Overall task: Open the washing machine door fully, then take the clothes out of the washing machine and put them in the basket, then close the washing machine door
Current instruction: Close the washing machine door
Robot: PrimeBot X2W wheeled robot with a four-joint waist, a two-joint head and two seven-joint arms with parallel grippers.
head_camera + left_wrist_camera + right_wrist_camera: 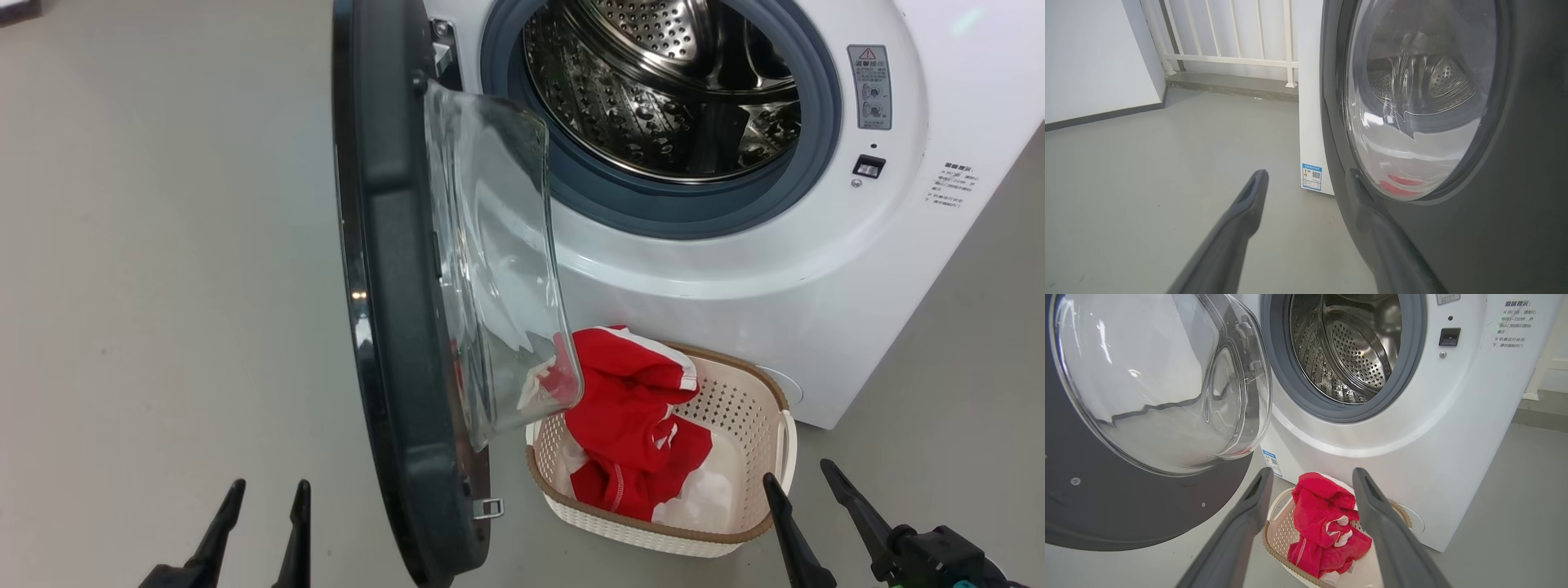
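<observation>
The washing machine (735, 269) stands with its round port uncovered, and I see only bare steel in the drum (669, 82). The washing machine door (392, 327) is swung out to the left, edge-on to me, its glass bowl (498, 269) hanging over the basket (751, 408). Red clothes (637, 408) with white trim lie piled in the basket. My left gripper (270, 490) is open at the lower left, outside the door (1515, 204), one finger close along its dark rim. My right gripper (1312, 473) is open and empty just in front of the basket (1278, 535) and clothes (1318, 514).
Grey floor (163, 245) spreads to the left of the door. A white railing (1229, 57) and a white wall (1094, 61) stand behind the machine's left side. The basket sits on the floor against the machine's front, under the door's glass.
</observation>
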